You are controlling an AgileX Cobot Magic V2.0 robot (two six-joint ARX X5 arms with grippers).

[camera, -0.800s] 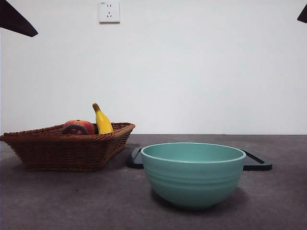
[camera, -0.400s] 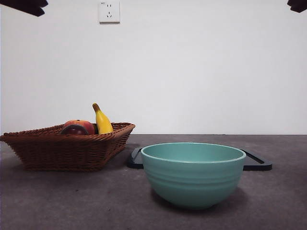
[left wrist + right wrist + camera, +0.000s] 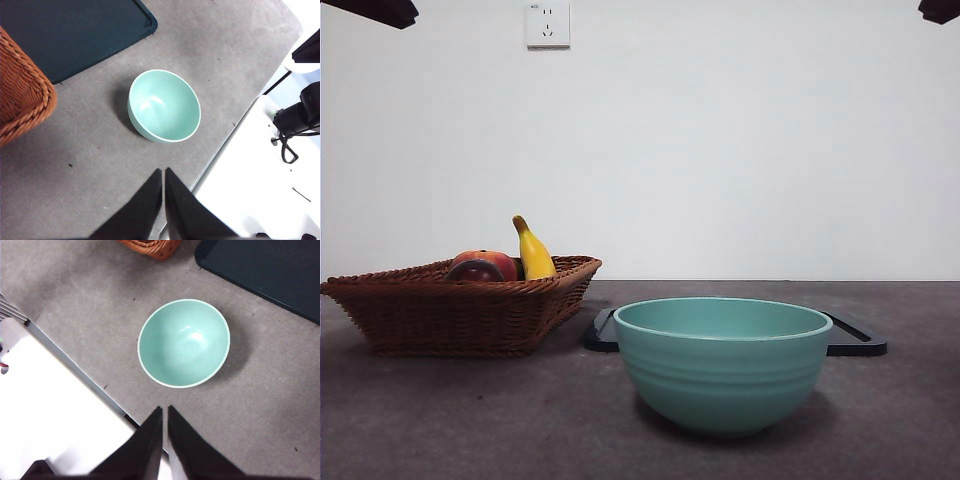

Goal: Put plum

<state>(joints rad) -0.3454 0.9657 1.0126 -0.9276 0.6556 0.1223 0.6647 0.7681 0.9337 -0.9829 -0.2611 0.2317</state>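
Plum [image 3: 475, 271]: dark maroon, in wicker basket [image 3: 460, 310], touching red-orange fruit [image 3: 495, 262]; banana [image 3: 533, 252] upright just beside. Teal bowl [image 3: 723, 362]: empty, on grey tabletop [image 3: 470, 420], near dark tray [image 3: 855, 340], which lies behind it. Left end effector [image 3: 163, 172]: jaws pressed together, empty, high above tabletop. Right end effector [image 3: 164, 410]: jaws together, empty, above bowl's near side.

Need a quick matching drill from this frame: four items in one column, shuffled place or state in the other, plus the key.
Items:
1. plum
2. bowl
3. tray
4. left gripper

Place or state:
A. empty, on the table nearest the front camera
B. flat and dark, behind the bowl
C. in the wicker basket, beside the banana
D. jaws shut, high above the table

Pairs: 1-C, 2-A, 3-B, 4-D
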